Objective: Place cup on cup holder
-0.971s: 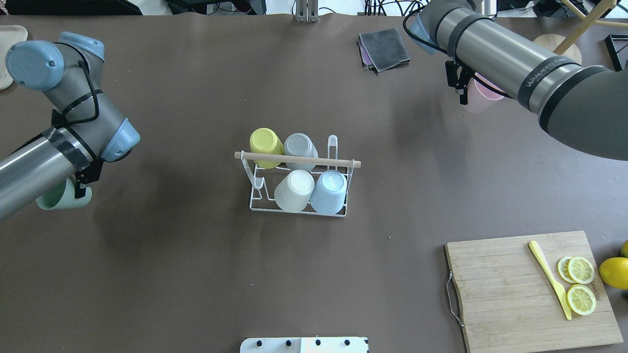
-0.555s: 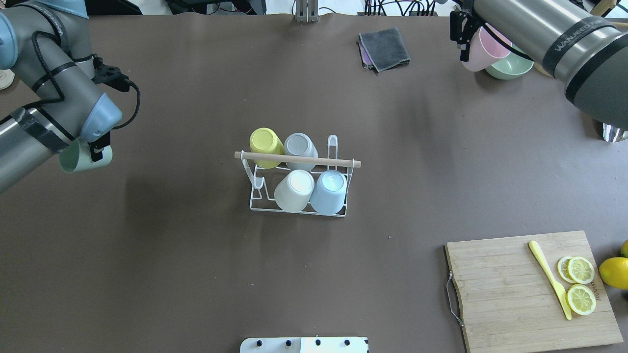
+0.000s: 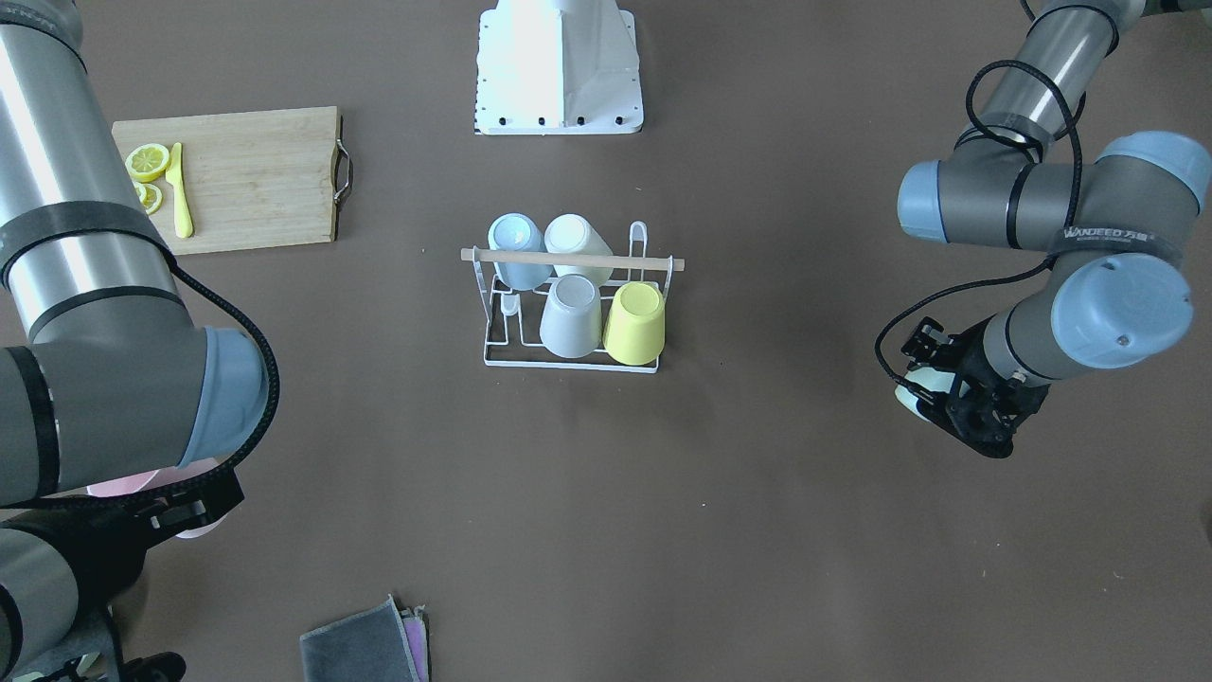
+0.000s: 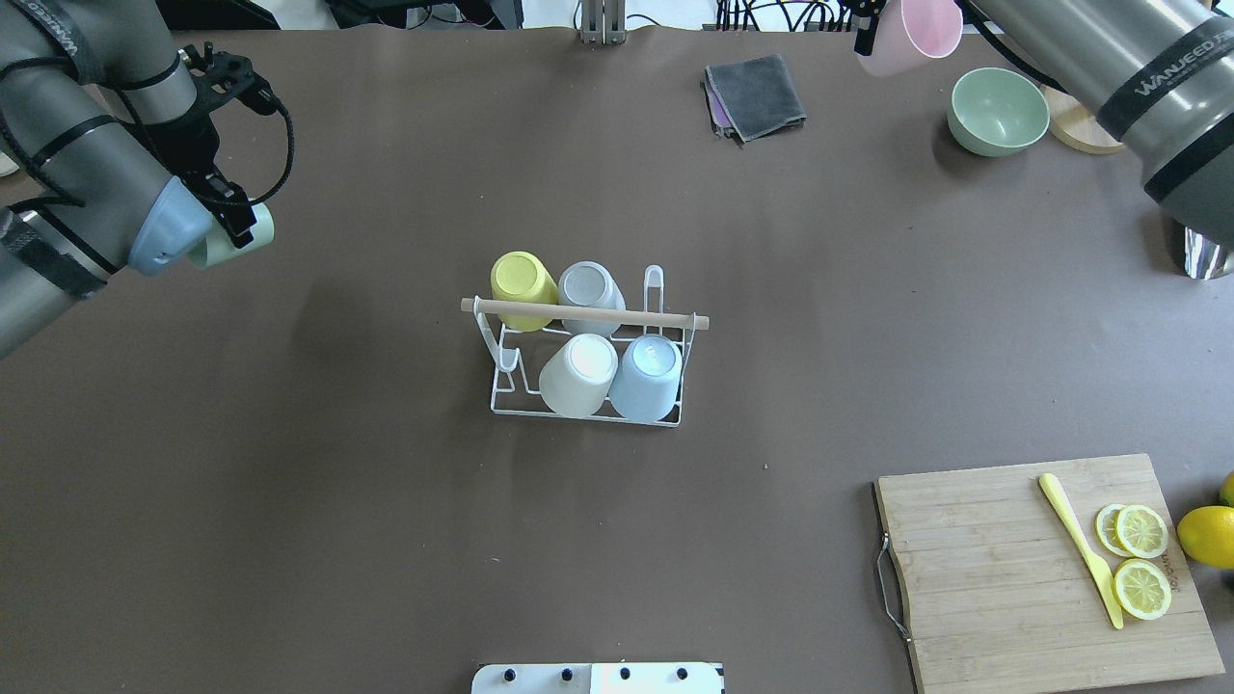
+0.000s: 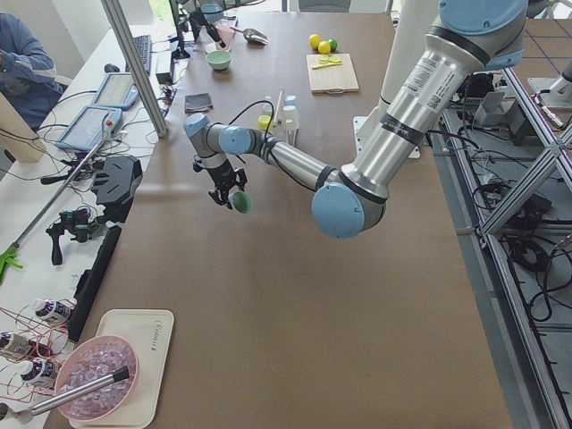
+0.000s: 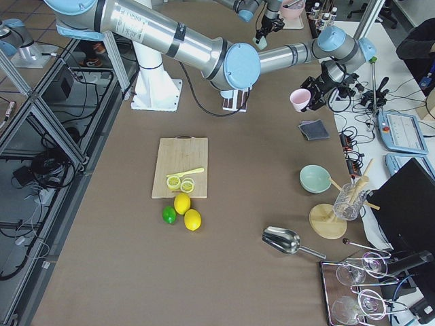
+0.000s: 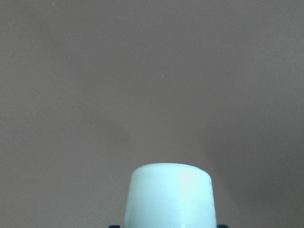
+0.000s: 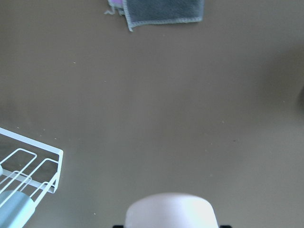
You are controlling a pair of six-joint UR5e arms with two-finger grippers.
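Left pincer (image 4: 234, 224): clamped on the mint cup (image 4: 241, 236), upper left of the overhead view. The cup is smooth, matte and tapered, tipped on its side and held clear of the bench (image 4: 386, 540). In the left wrist view the mint cup (image 7: 168, 194) sits at bottom centre, with plain brown bench beyond it.

Right pincer (image 4: 871, 27): clamped on the pink cup (image 4: 911, 29) at the top edge, right of centre. This cup has the same tapered shape and a smooth finish, with its open mouth showing. In the right wrist view the pink cup (image 8: 171, 211) sits at bottom centre.

Holder (image 4: 578, 414): thin white wire with a rectangular base and upright looped prongs. A round pale wooden rod (image 4: 583, 313) runs across its top. It stands at the centre of the overhead view.
- Four cups sit mouth-down on the prongs.
- Upper row: yellow cup (image 4: 523, 280) and grey cup (image 4: 590, 286).
- Lower row: cream cup (image 4: 578, 374) and blue cup (image 4: 648, 378).
- Bare prongs: one at upper right (image 4: 654, 280) and one at lower left (image 4: 506, 371).

Relation: the holder is well apart from both pincers. It lies lower right of the left one and lower left of the right one. In the right wrist view only the holder's corner (image 8: 33, 161) shows, at lower left, apart from the pink cup.

Bench: covered in a matte brown sheet.
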